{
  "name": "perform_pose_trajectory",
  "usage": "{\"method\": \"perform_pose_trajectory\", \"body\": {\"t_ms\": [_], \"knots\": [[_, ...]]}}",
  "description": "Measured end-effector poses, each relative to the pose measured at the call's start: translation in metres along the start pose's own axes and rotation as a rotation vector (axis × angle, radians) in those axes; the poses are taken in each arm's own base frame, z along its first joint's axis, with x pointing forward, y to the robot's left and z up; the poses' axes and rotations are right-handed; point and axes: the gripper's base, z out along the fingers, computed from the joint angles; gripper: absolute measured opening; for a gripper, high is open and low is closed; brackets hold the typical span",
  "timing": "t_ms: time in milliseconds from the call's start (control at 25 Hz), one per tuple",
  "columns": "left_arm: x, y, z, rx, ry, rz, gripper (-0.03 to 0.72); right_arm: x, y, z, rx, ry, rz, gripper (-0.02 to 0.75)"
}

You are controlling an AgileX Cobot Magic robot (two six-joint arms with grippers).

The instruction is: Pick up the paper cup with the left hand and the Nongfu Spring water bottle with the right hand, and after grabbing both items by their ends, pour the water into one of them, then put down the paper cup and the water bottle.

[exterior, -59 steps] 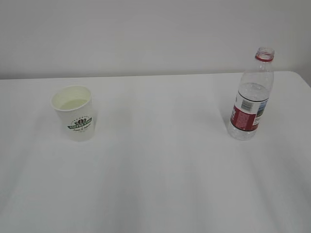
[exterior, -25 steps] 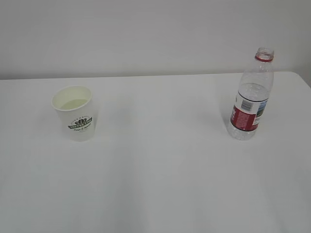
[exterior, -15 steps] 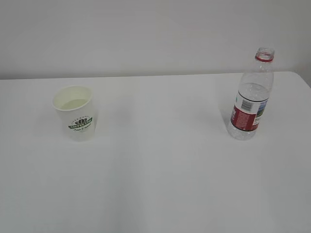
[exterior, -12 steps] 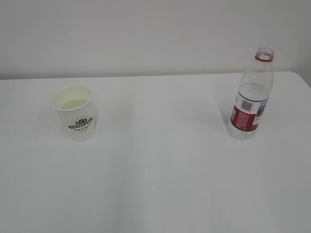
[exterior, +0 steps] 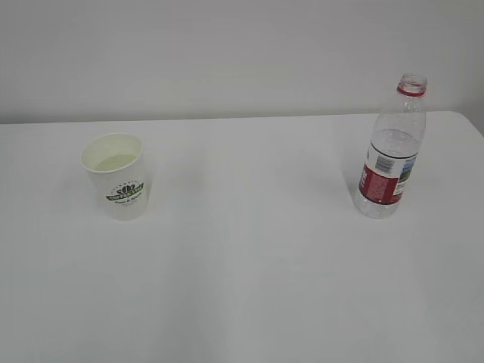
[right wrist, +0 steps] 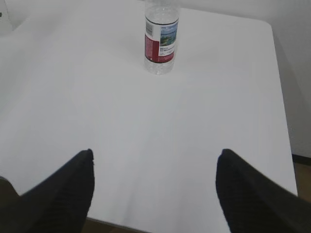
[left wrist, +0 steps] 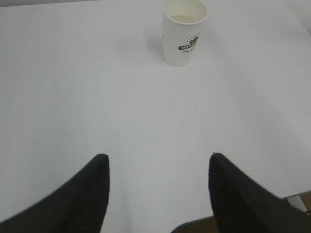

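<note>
The paper cup [exterior: 114, 176] stands upright at 9 o'clock on the table [exterior: 249, 249], the Nongfu Spring water bottle [exterior: 391, 149] at 3 o'clock; left gripper [left wrist: 158, 167] and right gripper [right wrist: 155, 167] both released, grasping nothing

Paper cup [exterior: 115, 175] standing upright at left of the exterior frame, white, tapered, green round logo facing forward; pale liquid sitting in its bottom. Nongfu Spring water bottle [exterior: 392, 148] standing upright at far right, uncapped, clear and ribbed, red-and-white label, red neck ring, water [exterior: 393, 142] reaching just above the label.
</note>
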Motion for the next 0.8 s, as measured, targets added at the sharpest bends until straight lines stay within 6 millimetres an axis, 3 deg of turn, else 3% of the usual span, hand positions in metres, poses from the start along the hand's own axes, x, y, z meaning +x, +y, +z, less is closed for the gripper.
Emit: {"method": "perform_pose_trajectory", "body": {"t_ms": [360,800], "knots": [[0.005,0.001,0.008,-0.019,0.030,0.011,0.461,0.014,0.001,0.022,-0.002,0.087,-0.002,0.592],[0.002,0.001,0.016,-0.014,-0.028,0.017,0.461,0.012,-0.001,0.033,0.027,0.025,-0.012,0.592]]}}
